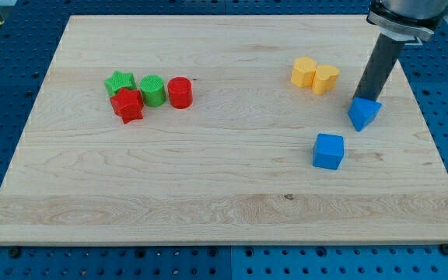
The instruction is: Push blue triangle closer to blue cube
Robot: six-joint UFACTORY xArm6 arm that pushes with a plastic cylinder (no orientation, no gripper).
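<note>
- The pale wooden board [208, 194] is bare along the view's bottom edge.
- Next up the board sits the small blue plastic cube [329, 151], alone, right of centre.
- Just beyond it, up and toward the view's right, lies the small blue plastic triangle [363, 113]; the two are near but not touching.
- My tip [362, 99] stands at the triangle's far edge, apparently touching it. I carry no claw, only a plain dark rod, so there is nothing to open or close.
- To do this step well, I judge the tip should stay centred behind the triangle and press toward the view's bottom-left, slowly, so the wedge does not swivel off or knock the cube away.
- Farther back are two yellow blocks [315, 75], side by side, clear of the push line.
- Far left: a red star [127, 105], red cylinder [180, 92], green cylinder [152, 89] and green star [120, 82], clustered.
</note>
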